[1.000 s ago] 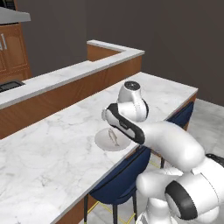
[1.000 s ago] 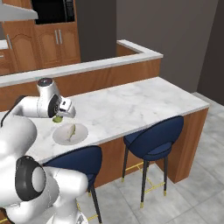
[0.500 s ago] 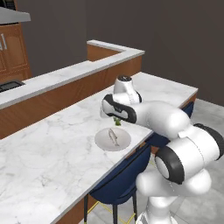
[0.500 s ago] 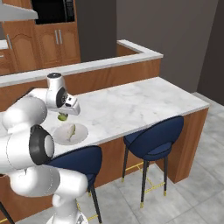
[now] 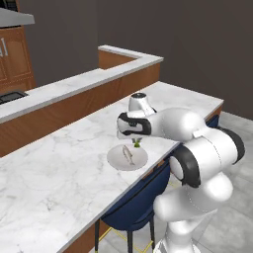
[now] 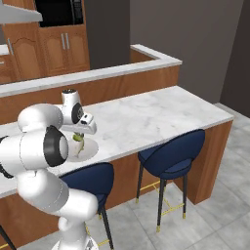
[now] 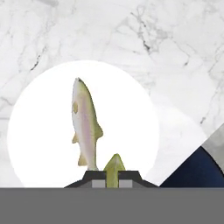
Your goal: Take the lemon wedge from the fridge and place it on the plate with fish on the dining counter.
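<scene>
A round white plate (image 7: 127, 109) with a small silvery fish (image 7: 86, 124) lies on the marble dining counter (image 5: 64, 168) near its front edge. My gripper (image 7: 113, 177) hangs straight above the plate, shut on the tiny yellow-green lemon wedge (image 7: 113, 167), whose point sticks out between the fingertips. From the base views the plate (image 5: 116, 160) (image 6: 90, 149) lies just under the gripper (image 5: 137, 144) (image 6: 78, 139), and the wedge (image 5: 137, 144) hovers a little above it. The fridge is out of view.
Navy blue stools (image 6: 171, 156) (image 5: 133, 207) stand under the counter's front edge. A raised wooden ledge with a marble top (image 5: 74, 84) runs behind the counter. Wooden cabinets (image 6: 61, 46) line the back wall.
The arm has swung the gripper with the wedge from beyond the plate's far side to over the plate and a little lower. The plate and fish have not moved.
</scene>
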{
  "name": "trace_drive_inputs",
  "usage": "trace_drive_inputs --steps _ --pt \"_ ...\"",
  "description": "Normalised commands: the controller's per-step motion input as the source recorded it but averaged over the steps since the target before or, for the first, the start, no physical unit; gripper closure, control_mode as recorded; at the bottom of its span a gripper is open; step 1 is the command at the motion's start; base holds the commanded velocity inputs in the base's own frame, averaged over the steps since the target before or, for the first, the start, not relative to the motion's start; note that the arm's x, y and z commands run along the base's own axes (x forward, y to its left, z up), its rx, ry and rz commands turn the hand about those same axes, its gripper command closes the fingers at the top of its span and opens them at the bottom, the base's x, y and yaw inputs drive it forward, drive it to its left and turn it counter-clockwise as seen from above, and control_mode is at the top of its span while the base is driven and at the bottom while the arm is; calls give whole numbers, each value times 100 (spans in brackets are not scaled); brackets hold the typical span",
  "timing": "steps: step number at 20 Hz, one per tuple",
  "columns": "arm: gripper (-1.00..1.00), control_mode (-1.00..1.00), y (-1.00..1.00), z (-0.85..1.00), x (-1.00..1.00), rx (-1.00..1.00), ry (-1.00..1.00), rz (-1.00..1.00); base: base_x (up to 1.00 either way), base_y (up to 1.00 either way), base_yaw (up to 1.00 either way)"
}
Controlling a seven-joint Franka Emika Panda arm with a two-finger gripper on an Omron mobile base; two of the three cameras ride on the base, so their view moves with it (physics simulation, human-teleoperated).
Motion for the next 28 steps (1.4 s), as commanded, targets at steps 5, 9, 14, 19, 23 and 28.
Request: trace_drive_inputs --steps 5,9,14,19,23,28 --pt "100 -100 0 -34 48 0 0 -1 0 0 0" --pt "100 -100 0 -41 49 0 0 0 0 0 0" --pt "100 -100 0 -40 12 0 0 0 0 0 0" --pt "100 -100 0 -29 5 0 0 0 0 0 0" --pt "-100 -100 0 -16 0 0 0 0 0 0 0" --pt "-100 -100 0 12 -18 2 -2 0 0 0 0"
